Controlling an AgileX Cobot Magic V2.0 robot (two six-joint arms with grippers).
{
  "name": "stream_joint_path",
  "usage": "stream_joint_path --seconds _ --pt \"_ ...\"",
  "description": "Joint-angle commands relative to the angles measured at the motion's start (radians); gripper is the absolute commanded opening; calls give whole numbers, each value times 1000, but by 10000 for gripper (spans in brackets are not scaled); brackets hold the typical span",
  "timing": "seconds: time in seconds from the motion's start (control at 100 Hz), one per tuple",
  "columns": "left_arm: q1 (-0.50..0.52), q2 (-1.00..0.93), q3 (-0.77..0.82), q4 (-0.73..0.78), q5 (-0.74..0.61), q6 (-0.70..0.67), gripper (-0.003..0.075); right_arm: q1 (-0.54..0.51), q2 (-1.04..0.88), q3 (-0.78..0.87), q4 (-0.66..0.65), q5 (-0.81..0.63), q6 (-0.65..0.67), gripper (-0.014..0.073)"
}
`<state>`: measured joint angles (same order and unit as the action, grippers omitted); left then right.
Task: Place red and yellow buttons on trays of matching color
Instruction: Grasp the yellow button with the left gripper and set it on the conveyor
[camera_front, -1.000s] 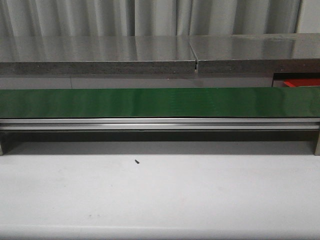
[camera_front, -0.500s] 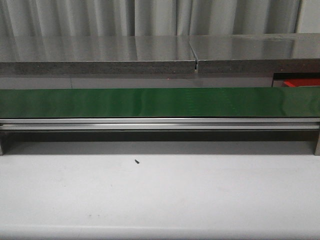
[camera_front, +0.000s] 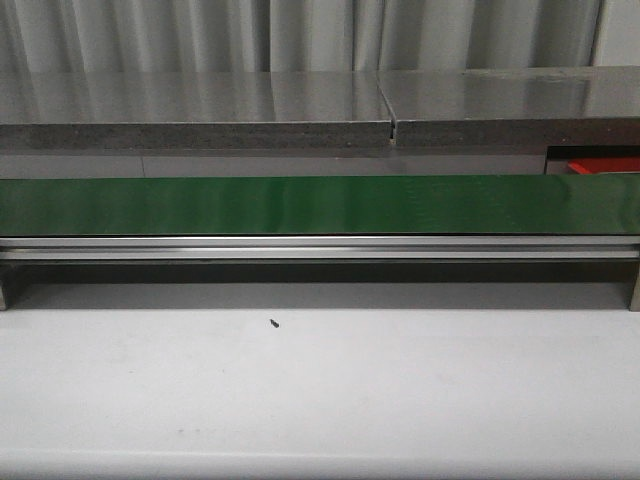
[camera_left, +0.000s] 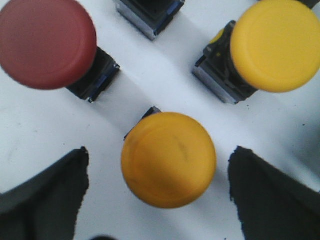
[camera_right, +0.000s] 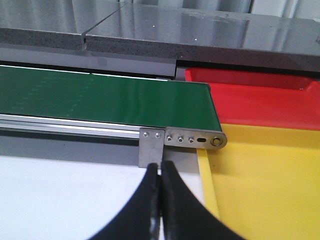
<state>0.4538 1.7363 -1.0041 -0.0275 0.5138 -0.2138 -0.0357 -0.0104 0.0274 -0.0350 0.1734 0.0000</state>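
In the left wrist view a yellow button (camera_left: 169, 159) stands on a white surface between my left gripper's (camera_left: 160, 192) open fingers (camera_left: 45, 197), apart from both. A second yellow button (camera_left: 275, 45) and a red button (camera_left: 46, 42) stand beyond it, with the base of another button (camera_left: 149, 15) partly cut off. In the right wrist view my right gripper (camera_right: 161, 167) is shut and empty above the white table, beside the yellow tray (camera_right: 265, 185). The red tray (camera_right: 255, 100) lies behind the yellow one; a sliver of it shows in the front view (camera_front: 605, 165). Neither gripper shows in the front view.
A long glossy green belt (camera_front: 320, 205) on a metal frame (camera_front: 320, 248) crosses the table; its end (camera_right: 195, 139) meets the trays. A grey counter (camera_front: 200, 110) runs behind. A small dark speck (camera_front: 273, 323) lies on the white table (camera_front: 320, 390).
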Motion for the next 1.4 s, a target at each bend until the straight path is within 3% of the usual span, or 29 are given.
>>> stream_joint_path --seconds 0.0,0.14,0.29,0.51,0.83,1.1,1.39 --pt "1 -38 -29 1 -47 -11 362 3 -17 0 -9 -78 0 -68" --pt "1 -50 -29 1 -54 -11 133 3 -17 0 -9 -78 0 -68" --pt "1 -100 -29 2 -37 -11 -21 3 -17 0 -9 -78 0 -68" --pt "-39 -227 -29 1 25 11 -19 3 -17 0 -9 -78 0 -68" --pt "-203 -358 -79 1 36 15 -19 3 -17 0 -9 -78 0 -68" --pt "-312 -261 -242 -3 99 40 -19 3 -17 0 -9 -78 0 -68" --pt "-352 -62 -412 -14 216 68 -19 3 -17 0 -9 -78 0 -68"
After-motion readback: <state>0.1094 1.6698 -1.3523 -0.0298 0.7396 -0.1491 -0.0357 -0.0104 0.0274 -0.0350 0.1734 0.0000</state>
